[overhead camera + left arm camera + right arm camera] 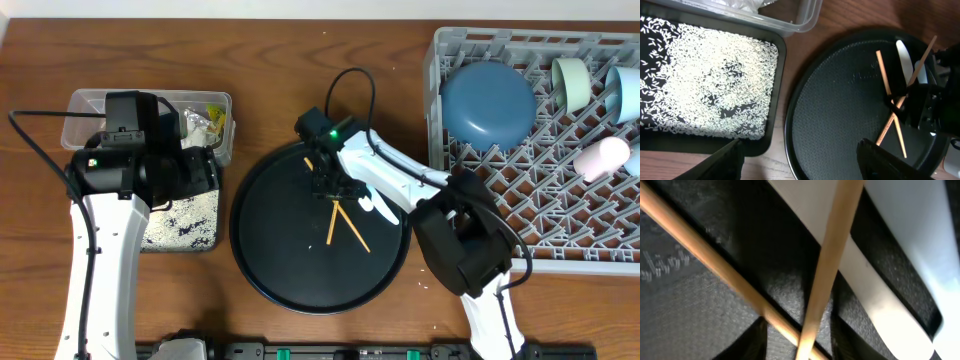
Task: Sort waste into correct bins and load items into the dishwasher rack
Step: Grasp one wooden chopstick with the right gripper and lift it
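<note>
1. Right tool (330, 182) is down on the round black tray (270, 270), over its upper middle. The fingers are spread either side of one of the chopsticks (332, 225), and the right wrist view shows gaps on both sides, so nothing is clamped.
2. Judgement: it is low and astride the stick because thin sticks lying flat need a pinch right at the surface.
3. The chopsticks lie crossed at the tray's centre, and the white spoon (378, 207) is just right of them, also on the tray. The crossing is a risk, since the second stick could drag along.
4. Left tool (805, 160) has its fingers wide apart and empty. It hangs above the gap between the round black tray's left rim and the shallow black tray (777, 100).
5. Rice (705, 85) is spread in that shallow tray, left of the round tray.
6. The clear tub (80, 105), up-left of the round tray, holds the tissue (197, 126) and snack wrapper (214, 112), so the waste looks sorted.
7. The dishwasher rack (530, 265) sits on the table (280, 60) to the right of the round tray. It holds the blue bowl (487, 103), turned over, plus the pale-green bowl (572, 82) and the cup (602, 158).
8. Left to load: the chopsticks and spoon.
</note>
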Motion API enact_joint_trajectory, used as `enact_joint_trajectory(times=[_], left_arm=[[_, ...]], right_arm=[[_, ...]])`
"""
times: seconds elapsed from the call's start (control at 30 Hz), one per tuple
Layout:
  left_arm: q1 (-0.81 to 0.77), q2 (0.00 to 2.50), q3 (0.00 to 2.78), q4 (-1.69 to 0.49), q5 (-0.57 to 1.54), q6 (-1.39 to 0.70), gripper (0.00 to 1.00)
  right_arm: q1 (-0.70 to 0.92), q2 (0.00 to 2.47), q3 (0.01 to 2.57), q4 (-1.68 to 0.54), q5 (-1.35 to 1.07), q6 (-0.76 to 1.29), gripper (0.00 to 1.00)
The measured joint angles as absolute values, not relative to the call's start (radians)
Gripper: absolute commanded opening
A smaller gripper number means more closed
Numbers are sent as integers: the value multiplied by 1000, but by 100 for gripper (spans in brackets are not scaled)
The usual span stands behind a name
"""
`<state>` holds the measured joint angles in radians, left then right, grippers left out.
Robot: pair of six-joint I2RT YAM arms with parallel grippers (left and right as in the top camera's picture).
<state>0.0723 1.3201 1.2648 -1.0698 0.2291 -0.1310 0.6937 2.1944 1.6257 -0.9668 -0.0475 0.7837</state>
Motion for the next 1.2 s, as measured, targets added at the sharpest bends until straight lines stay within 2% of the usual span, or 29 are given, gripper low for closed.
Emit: enact_joint_trajectory(times=[0.07, 0.2, 0.6, 0.97, 1.2], left_arm=[[72, 1320, 1265, -1070, 229, -131, 73], [72, 1320, 1265, -1070, 229, -131, 73], [72, 1320, 1265, -1070, 229, -131, 73], [72, 1320, 1265, -1070, 229, -131, 73], [72, 1320, 1265, -1070, 229, -131, 73]], right_arm=[[693, 2191, 1615, -960, -36, 783, 8], [693, 2186, 1609, -956, -23, 786, 1], [670, 2172, 1606, -982, -24, 743, 1], [659, 2005, 1597, -1026, 29, 646, 1], [657, 1991, 1597, -1074, 60, 600, 1]])
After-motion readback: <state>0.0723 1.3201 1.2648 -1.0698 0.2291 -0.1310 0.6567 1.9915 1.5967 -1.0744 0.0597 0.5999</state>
